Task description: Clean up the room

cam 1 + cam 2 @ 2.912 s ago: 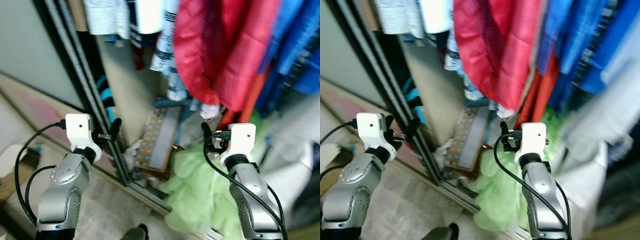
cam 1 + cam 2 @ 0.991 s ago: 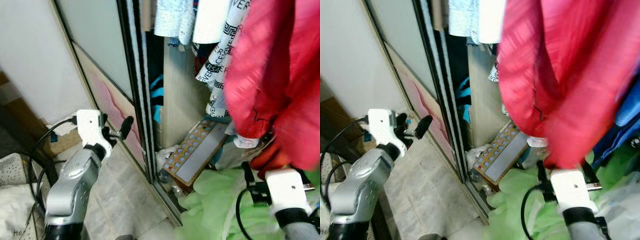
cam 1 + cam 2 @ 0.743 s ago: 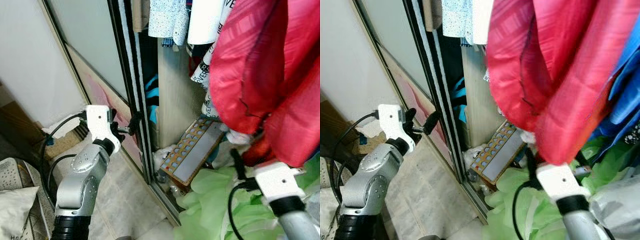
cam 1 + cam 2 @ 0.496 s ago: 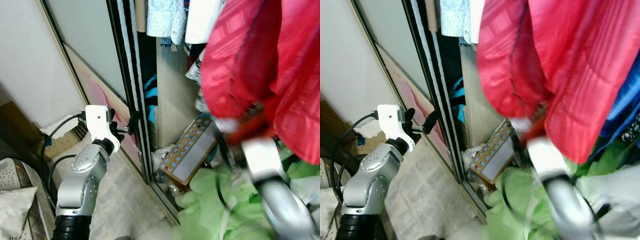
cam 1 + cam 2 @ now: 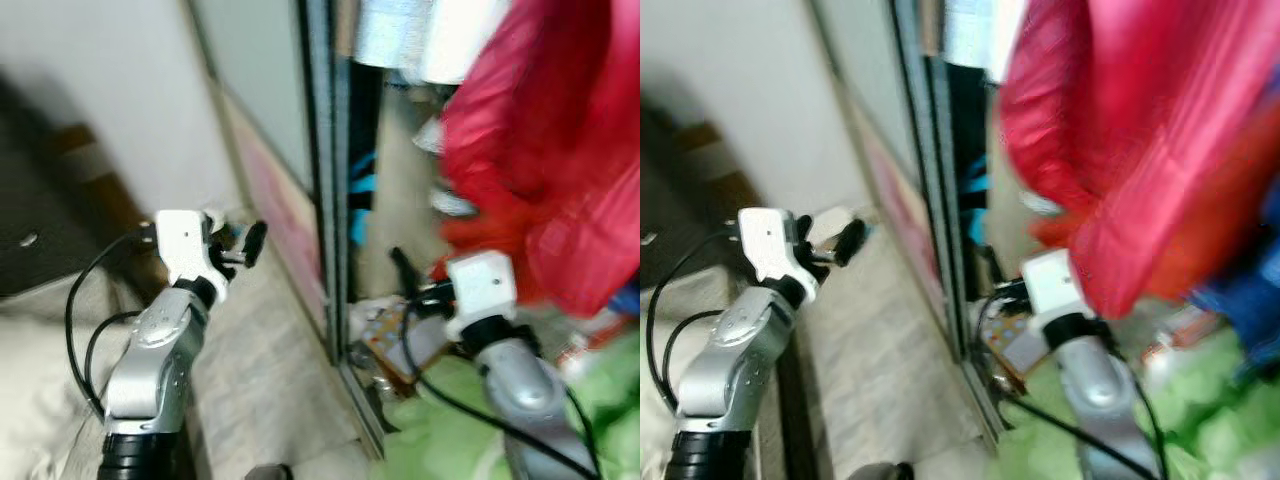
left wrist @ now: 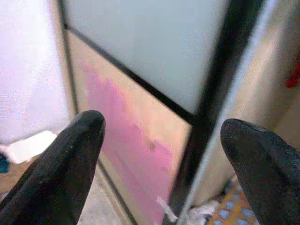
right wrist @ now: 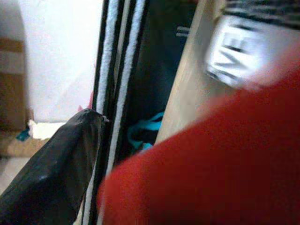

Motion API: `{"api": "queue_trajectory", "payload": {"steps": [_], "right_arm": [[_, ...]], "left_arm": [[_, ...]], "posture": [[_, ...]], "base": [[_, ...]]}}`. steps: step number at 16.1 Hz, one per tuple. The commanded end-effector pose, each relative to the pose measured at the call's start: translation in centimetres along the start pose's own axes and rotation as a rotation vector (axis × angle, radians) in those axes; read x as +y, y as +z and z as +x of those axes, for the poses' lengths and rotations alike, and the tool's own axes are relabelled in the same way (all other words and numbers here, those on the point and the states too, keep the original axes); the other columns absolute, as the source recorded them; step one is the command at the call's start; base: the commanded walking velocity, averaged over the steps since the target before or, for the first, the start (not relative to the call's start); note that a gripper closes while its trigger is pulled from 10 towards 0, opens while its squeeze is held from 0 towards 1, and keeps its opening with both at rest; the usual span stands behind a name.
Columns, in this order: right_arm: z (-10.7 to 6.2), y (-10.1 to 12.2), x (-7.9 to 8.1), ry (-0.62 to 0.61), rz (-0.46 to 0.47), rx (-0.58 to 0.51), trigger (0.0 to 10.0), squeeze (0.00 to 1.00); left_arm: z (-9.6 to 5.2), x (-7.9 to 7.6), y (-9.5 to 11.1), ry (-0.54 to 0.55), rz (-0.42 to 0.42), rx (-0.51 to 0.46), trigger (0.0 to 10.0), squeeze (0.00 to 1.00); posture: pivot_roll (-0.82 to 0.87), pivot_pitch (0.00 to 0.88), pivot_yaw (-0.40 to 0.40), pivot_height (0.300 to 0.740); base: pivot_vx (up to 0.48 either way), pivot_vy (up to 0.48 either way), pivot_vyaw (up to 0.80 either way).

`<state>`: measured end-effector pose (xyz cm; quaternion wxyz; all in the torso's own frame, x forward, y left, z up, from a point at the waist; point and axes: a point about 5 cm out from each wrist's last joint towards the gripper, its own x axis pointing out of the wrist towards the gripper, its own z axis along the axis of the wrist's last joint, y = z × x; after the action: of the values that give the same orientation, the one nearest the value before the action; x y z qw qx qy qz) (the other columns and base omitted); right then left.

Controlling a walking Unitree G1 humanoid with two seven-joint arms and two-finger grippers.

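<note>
Open wardrobe, both grippers raised before it.

A red jacket hangs at the upper right of the blurred head view, above green fabric on the floor at lower right. The sliding door stands upper centre-left, its black frame beside a patterned board. The left gripper, fingers spread wide and empty, faces the door's pink panel. Whether the right gripper is spread or closed cannot be told; red cloth covers one side of its wrist view.

The sliding wardrobe door has a frosted, matt glass panel in a smooth black frame. The red quilted jacket looks slightly shiny, and the pale tiled floor is matt.
</note>
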<state>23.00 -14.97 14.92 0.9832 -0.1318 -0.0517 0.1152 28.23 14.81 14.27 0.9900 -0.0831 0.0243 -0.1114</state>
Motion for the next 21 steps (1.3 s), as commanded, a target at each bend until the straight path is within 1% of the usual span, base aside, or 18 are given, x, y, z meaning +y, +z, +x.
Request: {"api": "queue_trajectory", "payload": {"steps": [1, 2, 3, 4, 5, 7, 9, 12, 14, 17, 20, 21], "right_arm": [[0.4, 0.2, 0.6, 0.036, 0.026, -0.005, 10.0, 0.0], [0.5, 0.3, 0.6, 0.037, 0.027, -0.006, 10.0, 0.0], [0.6, 0.3, 0.5, 0.038, 0.033, -0.002, 10.0, 0.0], [0.5, 0.2, 0.5, 0.04, 0.035, 0.004, 10.0, 0.0], [0.3, -0.1, 0.6, 0.044, 0.037, 0.017, 10.0, 0.0], [0.4, -0.4, 0.6, 0.046, 0.035, 0.032, 10.0, 0.0], [0.4, -0.7, 0.8, 0.049, 0.04, 0.04, 10.0, 0.0], [0.8, -1.3, 0.9, 0.052, 0.043, 0.054, 10.0, 0.0], [1.1, -1.5, 0.9, 0.051, 0.048, 0.056, 10.0, 0.0], [1.9, -1.9, 1.3, 0.046, 0.063, 0.054, 10.0, 0.0], [2.1, -2.0, 1.0, 0.043, 0.063, 0.047, 10.0, 0.0], [2.1, -2.0, 1.0, 0.043, 0.064, 0.045, 10.0, 0.0]], "left_arm": [[-0.2, 0.6, 0.6, 0.029, 0.026, -0.019, 10.0, 0.0], [-0.2, 0.5, 0.7, 0.028, 0.031, -0.025, 10.0, 0.0], [-0.4, 0.4, 1.0, 0.036, 0.061, -0.043, 10.0, 0.0], [-0.6, 0.5, 1.0, 0.042, 0.06, -0.043, 10.0, 0.0], [-1.2, 0.7, 0.8, 0.057, 0.051, -0.031, 10.0, 0.0], [-1.7, 0.6, 0.4, 0.055, 0.042, -0.018, 10.0, 0.0], [-1.9, 0.7, -0.2, 0.066, 0.045, -0.003, 10.0, 0.0], [-2.0, 0.5, -0.6, 0.064, 0.029, 0.009, 10.0, 0.0], [-2.0, 0.5, -0.5, 0.072, 0.046, 0.009, 10.0, 0.0], [-1.8, 0.5, -0.5, 0.069, 0.051, 0.001, 10.0, 0.0], [-1.9, 0.4, -0.6, 0.059, 0.028, 0.01, 10.0, 0.0], [-1.9, 0.3, -0.5, 0.054, 0.03, 0.01, 10.0, 0.0]], "posture": [[-0.02, 0.0, 0.055, 0.74], [-0.01, 0.0, 0.053, 0.74], [-0.01, 0.0, 0.052, 0.74], [-0.01, 0.0, 0.05, 0.74], [0.0, 0.0, 0.051, 0.74], [0.01, 0.0, 0.04, 0.74], [0.01, 0.0, 0.038, 0.74], [0.02, 0.0, 0.031, 0.74], [0.02, 0.0, 0.031, 0.74], [0.03, 0.0, 0.028, 0.74], [0.03, 0.0, 0.025, 0.74], [0.04, 0.0, 0.022, 0.74]], "base": [[0.0, 0.0, 0.8], [0.0, 0.0, 0.8], [0.0, 0.0, 0.8], [0.0, 0.0, 0.8], [0.0, 0.0, 0.8], [0.0, 0.0, 0.8], [0.0, 0.0, 0.8], [0.0, 0.0, 0.8], [0.0, 0.0, 0.8], [0.0, 0.0, 0.8], [0.0, 0.0, 0.77], [0.0, 0.0, 0.0]]}}
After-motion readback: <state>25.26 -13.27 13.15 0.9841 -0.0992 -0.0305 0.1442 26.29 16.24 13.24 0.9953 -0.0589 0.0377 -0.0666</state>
